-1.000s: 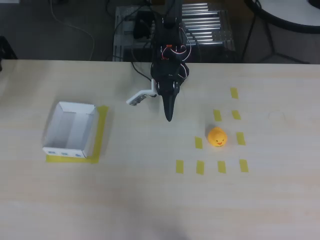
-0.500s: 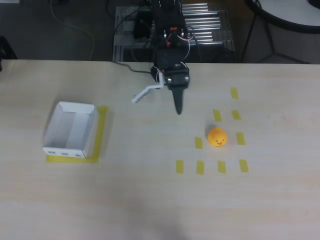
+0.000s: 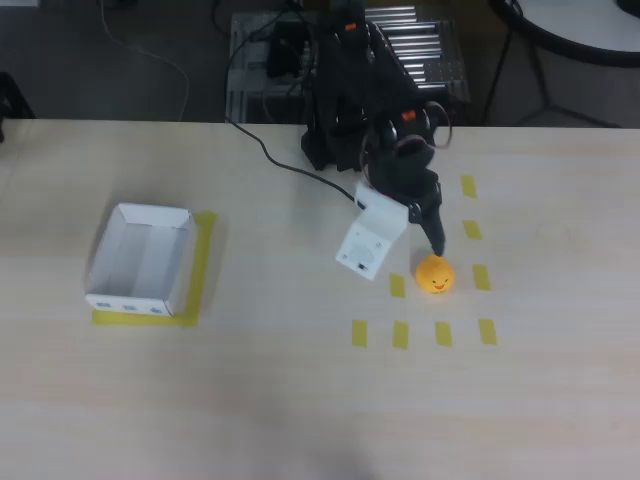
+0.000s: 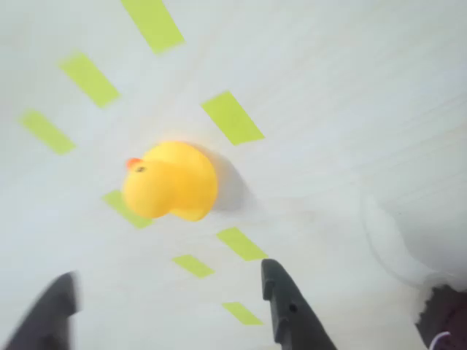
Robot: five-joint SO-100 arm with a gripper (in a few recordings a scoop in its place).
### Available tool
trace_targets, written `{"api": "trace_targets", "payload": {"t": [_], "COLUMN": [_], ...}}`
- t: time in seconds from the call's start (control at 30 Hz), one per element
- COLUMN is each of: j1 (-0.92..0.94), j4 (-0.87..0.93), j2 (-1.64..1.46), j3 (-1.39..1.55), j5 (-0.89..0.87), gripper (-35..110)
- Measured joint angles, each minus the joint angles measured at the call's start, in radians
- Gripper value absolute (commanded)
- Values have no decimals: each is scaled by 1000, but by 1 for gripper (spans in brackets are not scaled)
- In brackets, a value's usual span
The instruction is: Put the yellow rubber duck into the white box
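Now the yellow rubber duck (image 3: 435,274) sits upright on the pale wooden table (image 3: 300,400), ringed by short yellow tape strips (image 3: 398,286); seen from overhead its small face points toward six o'clock; strips lie at its nine, twelve and three o'clock, with a row of four further out at six. In my wrist view the duck (image 4: 171,181) rests free on the table, ahead of my fingers and touched by neither; its shadow falls toward three o'clock. My gripper (image 3: 400,240) hangs just at the duck's eleven o'clock in the overhead view, spread wide and holding nothing; one dark finger's tip comes down right by the duck's twelve o'clock edge, while the white bracket on my wrist juts off toward nine. The white box (image 3: 141,260) stands well apart at the duck's nine o'clock, on a yellow tape square (image 3: 203,262), blue marks along its six o'clock wall.
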State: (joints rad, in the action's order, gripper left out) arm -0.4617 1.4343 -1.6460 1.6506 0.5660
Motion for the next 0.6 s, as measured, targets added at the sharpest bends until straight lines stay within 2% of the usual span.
{"api": "trace_targets", "payload": {"t": [0.6], "j1": [-91], "j4": [-54], "j2": [281], "j3": [-158], "j5": [-48], "gripper": [44]}}
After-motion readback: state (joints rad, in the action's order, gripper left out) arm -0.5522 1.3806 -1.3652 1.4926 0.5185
